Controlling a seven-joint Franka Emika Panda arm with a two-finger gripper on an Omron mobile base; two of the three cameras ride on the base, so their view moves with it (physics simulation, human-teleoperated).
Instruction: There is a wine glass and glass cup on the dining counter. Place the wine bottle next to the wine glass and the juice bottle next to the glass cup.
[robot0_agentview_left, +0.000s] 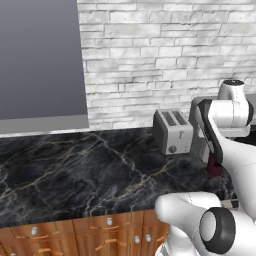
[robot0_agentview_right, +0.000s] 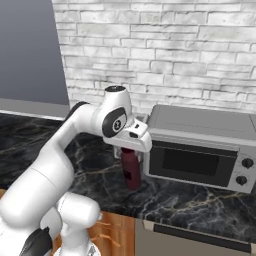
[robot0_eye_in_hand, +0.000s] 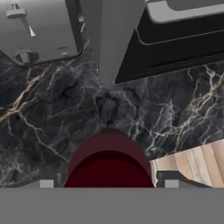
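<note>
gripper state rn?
Gripper: fingers either side of the juice bottle, which is at the counter; cannot tell whether they are clamped on it.

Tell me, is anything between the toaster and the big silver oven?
No. In the hand view, the black marble counter shows in the gap, and the juice bottle is just in front, between the pincer's tips.

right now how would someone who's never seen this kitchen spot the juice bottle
Find the grey microwave on the black marble counter against the white brick wall. The juice bottle is just off its left front corner, right of the toaster. It is the tall dark maroon thing, directly under the pincer.
</note>
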